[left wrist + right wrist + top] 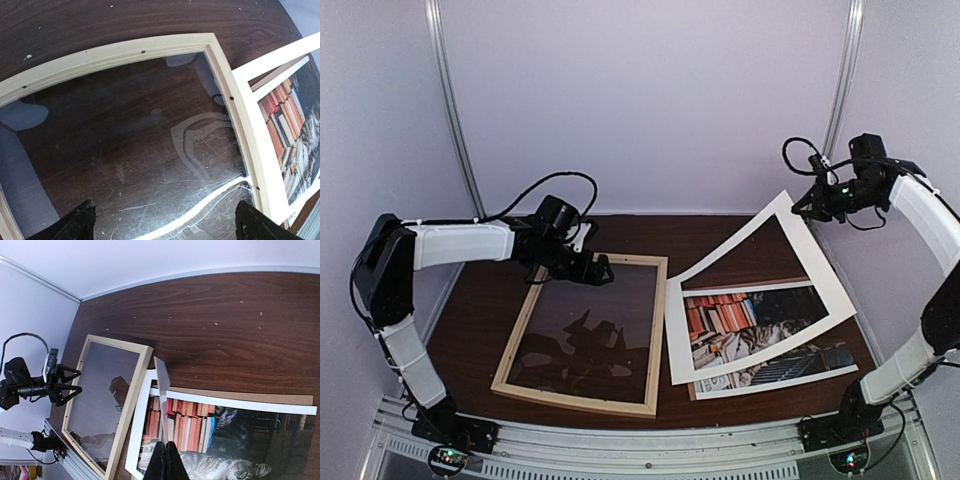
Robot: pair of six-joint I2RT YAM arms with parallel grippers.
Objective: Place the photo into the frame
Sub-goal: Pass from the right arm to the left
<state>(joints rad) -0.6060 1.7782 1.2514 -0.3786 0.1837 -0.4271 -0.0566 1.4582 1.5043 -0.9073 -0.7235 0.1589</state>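
The frame (575, 401) of pale wood lies flat on the dark table, left of centre, with glass reflecting inside it; it also shows in the wrist views (125, 52) (131, 395). The photo (790, 368) of a cat and red-orange books lies face up to its right (240, 440) (285, 120). My right gripper (810, 205) (165, 445) is shut on a corner of a white border sheet (820, 258) with a see-through middle, raised and tilted above the photo. My left gripper (600, 268) (165, 222) hovers open over the frame's far end, holding nothing.
A brown backing board (250, 396) lies under the photo, its far edge showing. The white border sheet's low edge (137, 430) rests beside the frame's right strip. White walls close the table at the back and sides.
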